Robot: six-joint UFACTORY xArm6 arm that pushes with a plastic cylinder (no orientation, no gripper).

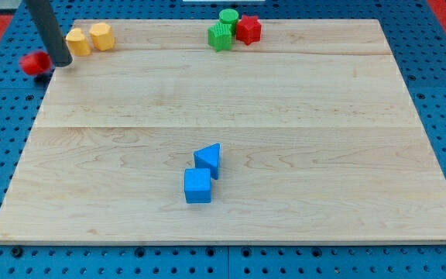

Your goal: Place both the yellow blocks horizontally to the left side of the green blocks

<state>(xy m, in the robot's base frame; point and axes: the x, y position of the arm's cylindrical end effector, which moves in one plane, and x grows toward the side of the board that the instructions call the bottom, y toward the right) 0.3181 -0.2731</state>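
Observation:
Two yellow blocks lie side by side at the view's top left of the wooden board: one (77,42) on the left and one (101,36) on the right, touching or nearly so. Two green blocks sit at the top middle: a ribbed one (220,36) and a round one (228,18) behind it. My tip (62,63) is at the board's top left edge, just left of and below the left yellow block, close to it.
A red star-like block (248,29) touches the green blocks on their right. A red round block (34,63) lies off the board, left of my tip. A blue triangle (208,160) and a blue cube (197,186) sit at the lower middle.

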